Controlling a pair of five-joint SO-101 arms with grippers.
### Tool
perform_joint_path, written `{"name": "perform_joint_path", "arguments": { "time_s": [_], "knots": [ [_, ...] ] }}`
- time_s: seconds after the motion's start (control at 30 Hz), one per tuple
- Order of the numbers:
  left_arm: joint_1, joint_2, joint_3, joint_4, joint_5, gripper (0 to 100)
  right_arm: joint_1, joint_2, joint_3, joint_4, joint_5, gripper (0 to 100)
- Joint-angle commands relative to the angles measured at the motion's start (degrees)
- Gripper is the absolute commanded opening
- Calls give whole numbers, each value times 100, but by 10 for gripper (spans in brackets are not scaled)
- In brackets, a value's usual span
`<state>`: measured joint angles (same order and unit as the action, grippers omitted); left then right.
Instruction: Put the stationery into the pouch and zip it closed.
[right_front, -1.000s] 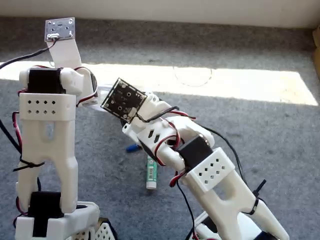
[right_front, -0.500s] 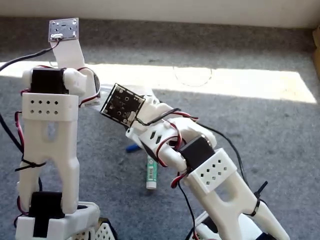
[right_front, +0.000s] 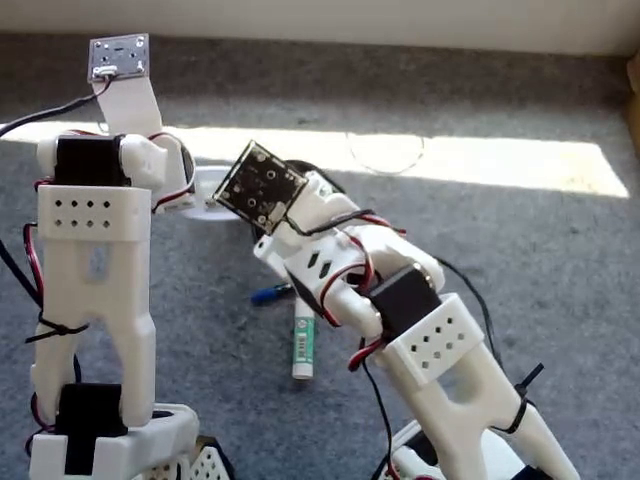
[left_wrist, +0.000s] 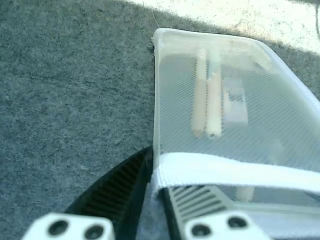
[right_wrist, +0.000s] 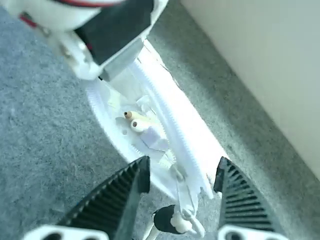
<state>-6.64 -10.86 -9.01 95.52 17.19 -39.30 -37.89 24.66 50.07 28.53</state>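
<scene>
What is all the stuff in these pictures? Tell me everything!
mesh pouch: one, white, on the carpet, mouth open
pencil-like sticks: two, cream, side by side inside the pouch
small flat piece: one, pale, inside the pouch beside the sticks; cannot tell what it is
tube: one, white with a green label, on the carpet outside the pouch
pen: one, blue, on the carpet near the tube
carpet: one, grey, with a sunlit stripe
left arm: one, white, upright
left gripper: one, clamped on the pouch's edge
right arm: one, white, leaning toward the pouch
right gripper: one, open above the pouch's mouth
</scene>
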Motion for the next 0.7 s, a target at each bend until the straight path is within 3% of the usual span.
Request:
{"name": "perform_joint_path", "arguments": {
  "time_s": [0.0, 0.47, 0.67],
  "knots": [
    [-92, 13, -31, -123, -53, 8, 75, -13, -593, 453, -79, 209],
    [-224, 13, -57, -123, -53, 9, 84, -40, -1349, 2281, -1732, 209],
    [-382, 4, -57, -123, -53, 9, 356, -40, -1341, 2527, -2532, 209]
  ]
}}
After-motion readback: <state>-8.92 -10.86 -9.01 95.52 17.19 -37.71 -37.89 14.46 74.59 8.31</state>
